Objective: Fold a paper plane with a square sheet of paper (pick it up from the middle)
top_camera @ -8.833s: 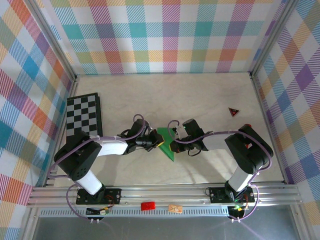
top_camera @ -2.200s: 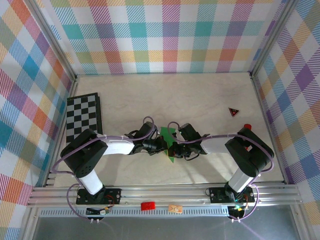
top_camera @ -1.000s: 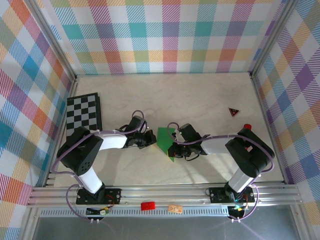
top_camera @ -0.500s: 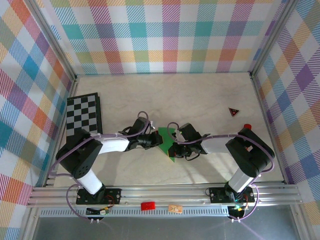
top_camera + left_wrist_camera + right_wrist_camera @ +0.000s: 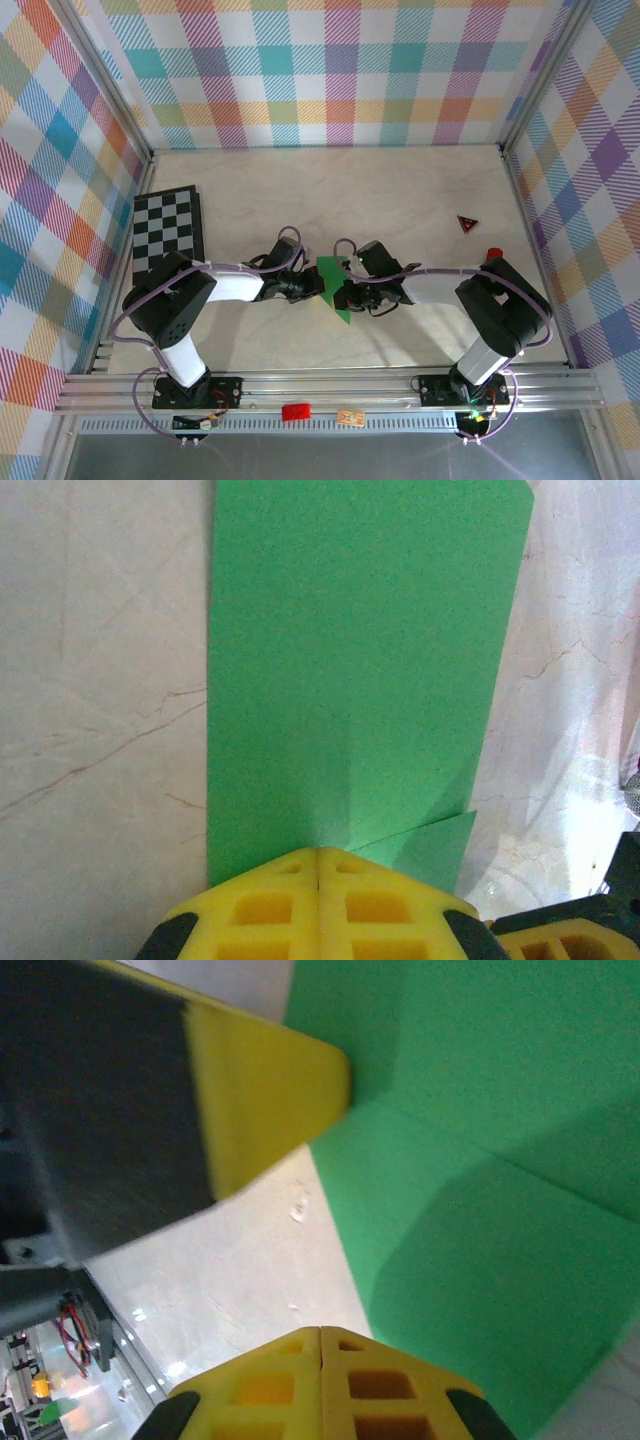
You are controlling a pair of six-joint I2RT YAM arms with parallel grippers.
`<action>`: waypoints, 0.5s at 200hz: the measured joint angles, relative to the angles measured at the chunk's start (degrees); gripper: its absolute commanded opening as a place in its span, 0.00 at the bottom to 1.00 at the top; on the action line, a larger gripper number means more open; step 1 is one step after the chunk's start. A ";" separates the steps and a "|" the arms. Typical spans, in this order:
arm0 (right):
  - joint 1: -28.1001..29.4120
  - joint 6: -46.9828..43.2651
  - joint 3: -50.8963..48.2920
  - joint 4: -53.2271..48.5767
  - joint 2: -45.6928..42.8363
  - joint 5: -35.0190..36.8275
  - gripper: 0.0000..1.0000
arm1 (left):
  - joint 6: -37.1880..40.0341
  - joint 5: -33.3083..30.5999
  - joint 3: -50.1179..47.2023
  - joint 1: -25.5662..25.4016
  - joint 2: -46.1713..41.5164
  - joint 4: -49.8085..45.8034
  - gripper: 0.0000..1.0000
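Note:
The green sheet of paper (image 5: 332, 275) lies folded on the table's middle, narrowing to a point toward the near edge. In the left wrist view it is a long green strip (image 5: 350, 660) with a small flap beside it. My left gripper (image 5: 316, 286) is shut, its yellow tips (image 5: 318, 852) pressed down on the paper's left side with nothing between them. My right gripper (image 5: 346, 295) is shut too, its tips (image 5: 320, 1332) at the paper's (image 5: 490, 1170) slanted near-left edge. The left gripper's yellow finger (image 5: 265, 1090) shows close by in the right wrist view.
A black-and-white chessboard (image 5: 168, 232) lies at the left wall. A small red-and-black triangle (image 5: 467, 224) and a red cylinder (image 5: 495, 252) sit at the right. Plaid walls close in three sides; open table lies behind the paper.
My left gripper has come down onto the paper's left part. The right gripper has moved a little toward the near edge, over the paper.

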 measured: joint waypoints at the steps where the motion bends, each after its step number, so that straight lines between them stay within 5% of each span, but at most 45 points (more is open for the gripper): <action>1: 0.02 0.00 0.09 0.04 0.04 0.00 0.07 | 0.00 0.02 0.00 0.00 0.00 0.00 0.00; 50: 0.20 0.15 0.98 0.22 3.80 1.64 0.09 | 0.00 -0.15 0.09 0.00 0.02 -0.15 0.00; 100: 0.20 -2.56 -7.54 -1.18 -5.31 1.22 0.12 | -0.24 -0.66 0.37 0.00 0.02 -0.61 0.00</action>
